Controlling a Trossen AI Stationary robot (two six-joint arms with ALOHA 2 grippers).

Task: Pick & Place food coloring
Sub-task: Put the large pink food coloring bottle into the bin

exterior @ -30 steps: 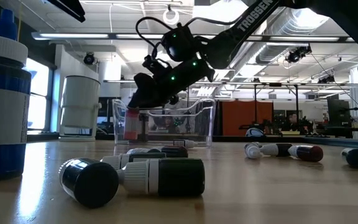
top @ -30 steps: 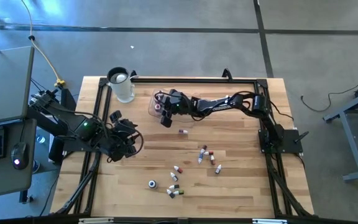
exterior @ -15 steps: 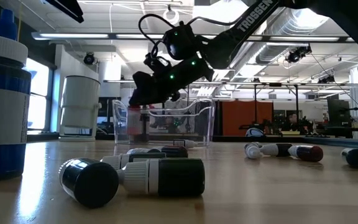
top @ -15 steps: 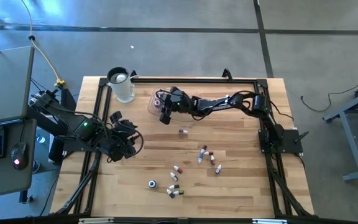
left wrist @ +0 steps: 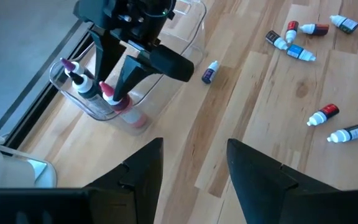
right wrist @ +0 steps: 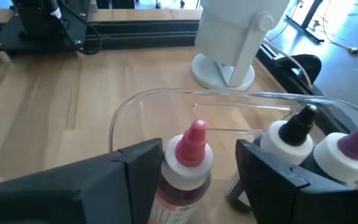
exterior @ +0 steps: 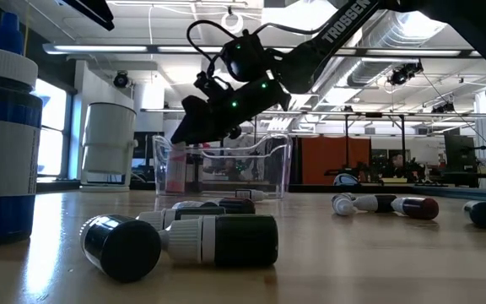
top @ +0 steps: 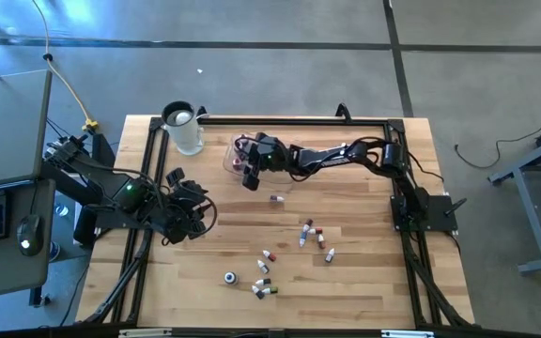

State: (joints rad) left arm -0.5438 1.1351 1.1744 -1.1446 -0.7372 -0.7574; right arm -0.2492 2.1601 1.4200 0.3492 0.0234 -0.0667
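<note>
Your right pincer (right wrist: 191, 180) is hanging over the clear tray (left wrist: 185, 46) w/ fingers spread either side of a red-capped bottle (right wrist: 188, 165) standing inside, apparently let go. Lift straight up, no sideways nudge, so it's not tipping onto its neighbours. Right arm is reaching across the table (top: 364, 272), wrist angled down. Left pincer (left wrist: 191, 168) is waiting open near the left edge. More bottles (top: 313, 235) are lying scattered mid-table.

Tray (top: 231, 158) crowded by bottles (left wrist: 114, 96), jug (top: 184, 129) beside, table centre (top: 346, 211) scattered with small bottles
</note>
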